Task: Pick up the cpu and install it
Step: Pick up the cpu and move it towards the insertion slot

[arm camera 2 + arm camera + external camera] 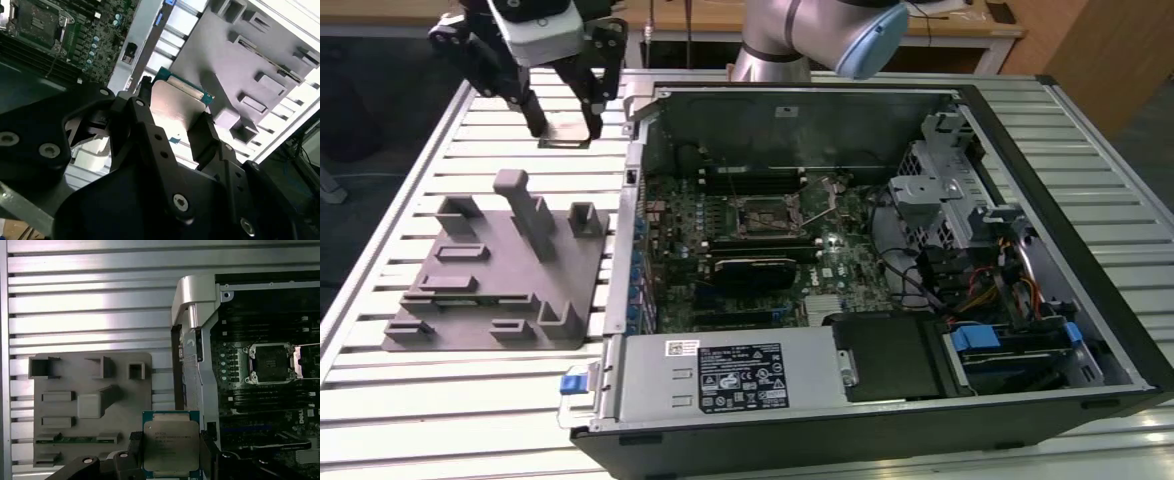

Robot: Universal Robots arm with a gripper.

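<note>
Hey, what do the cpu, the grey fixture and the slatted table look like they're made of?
The cpu: a pale metal lid with a soft, brushed-looking sheen, on a green board edge. The grey fixture: matte, uniform grey, likely plastic, perhaps printed. The table: bright ribbed slats catching glare, probably aluminium.

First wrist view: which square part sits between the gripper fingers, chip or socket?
The silvery-topped cpu, in the gripper; the dark socket sits in the motherboard.

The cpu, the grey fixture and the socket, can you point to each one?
cpu [171, 445]: first wrist view, on its silvery metal top.
grey fixture [132, 415]: first wrist view, on a bare flat part of its base.
socket [270, 362]: first wrist view, on its dark middle.
</note>
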